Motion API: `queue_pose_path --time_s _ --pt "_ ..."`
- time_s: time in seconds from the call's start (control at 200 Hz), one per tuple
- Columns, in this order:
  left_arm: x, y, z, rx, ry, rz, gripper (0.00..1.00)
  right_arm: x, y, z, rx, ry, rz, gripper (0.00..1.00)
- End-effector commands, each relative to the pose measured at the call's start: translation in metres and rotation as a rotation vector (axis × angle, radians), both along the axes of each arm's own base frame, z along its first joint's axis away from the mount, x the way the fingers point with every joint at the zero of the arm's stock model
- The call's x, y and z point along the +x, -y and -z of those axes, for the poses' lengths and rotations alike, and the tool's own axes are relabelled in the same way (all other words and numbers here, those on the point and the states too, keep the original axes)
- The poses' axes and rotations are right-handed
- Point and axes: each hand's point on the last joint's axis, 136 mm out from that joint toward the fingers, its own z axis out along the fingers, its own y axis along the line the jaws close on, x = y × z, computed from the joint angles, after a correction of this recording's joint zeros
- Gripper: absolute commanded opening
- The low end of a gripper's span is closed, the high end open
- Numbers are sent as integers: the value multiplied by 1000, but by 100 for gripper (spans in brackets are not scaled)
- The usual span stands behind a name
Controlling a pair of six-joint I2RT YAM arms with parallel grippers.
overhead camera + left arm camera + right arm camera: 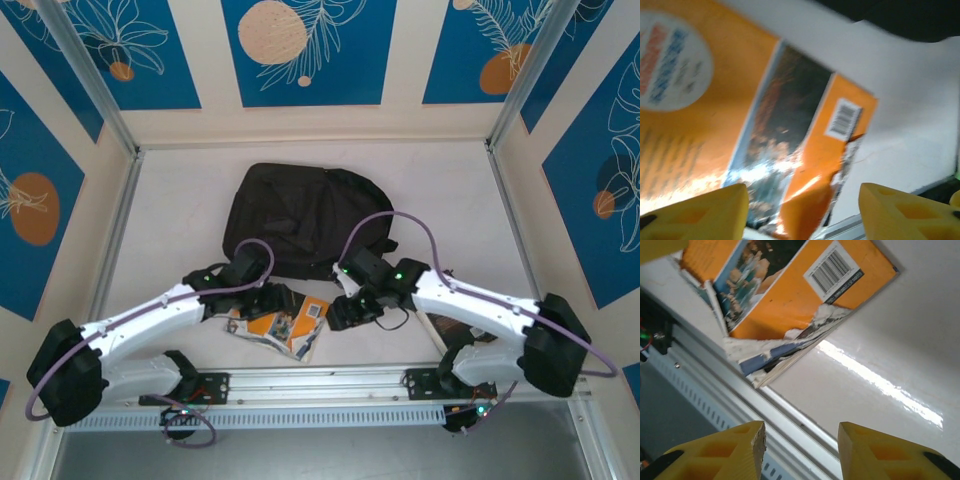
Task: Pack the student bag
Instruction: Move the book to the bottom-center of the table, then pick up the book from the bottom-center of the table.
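The student bag (pixel 300 215) lies slumped flat in the middle of the worktop (pixel 450 200), towards the far side with its near edge close to both hands. It looks soft, loose fabric with little inside, so I would expect it to be light but floppy: pinch the cloth anywhere and it will bunch and sag rather than lift whole. A strap, the top loop or the firmer seam along a zipper looks the better hold. I cannot tell from here whether its mouth is open. Near the front rail (pixel 320 385) lies a thin orange soft-cover book (pixel 288 325) with a torn, ragged corner. It seems glossy and limp, likely to slip and to tear further if taken by that corner, so the sound edge near the barcode would be safer. The left hand (pixel 804 210) hangs over the book with its fingers apart, the torn corner showing in the gap but nothing clamped. The right hand (pixel 801 445) hovers just beside the book, over bare worktop and rail, its fingers apart and empty.
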Motion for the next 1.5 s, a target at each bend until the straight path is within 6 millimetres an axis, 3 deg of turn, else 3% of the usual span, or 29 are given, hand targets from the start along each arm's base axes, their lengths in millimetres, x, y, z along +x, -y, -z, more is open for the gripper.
queue_pose_path --time_s 0.0,0.225,0.4,0.615,0.835,0.925,1.06,1.22,1.495 --pt "-28 -27 28 97 -128 -38 51 22 -23 -2 2 85 -74 49" --pt "-49 -16 37 73 -148 86 18 50 -45 28 -86 94 -163 60" --pt "-64 -1 48 69 -151 158 5 77 -56 47 -122 103 -180 68" --pt "-71 0 68 111 -152 159 0 84 -67 69 -129 65 -236 73" --pt "-68 -11 86 165 -138 136 0 67 -77 82 -75 -36 -300 72" --pt "-70 -18 95 197 -147 135 0 53 -85 72 10 -80 -335 71" --pt "-77 -29 106 219 -164 121 0 34 -95 32 183 -136 -383 68" --pt "-80 -43 108 246 -151 113 0 22 -95 -7 357 -279 -355 65" --pt "-83 -53 106 270 -134 139 0 21 -90 -34 531 -444 -287 61"
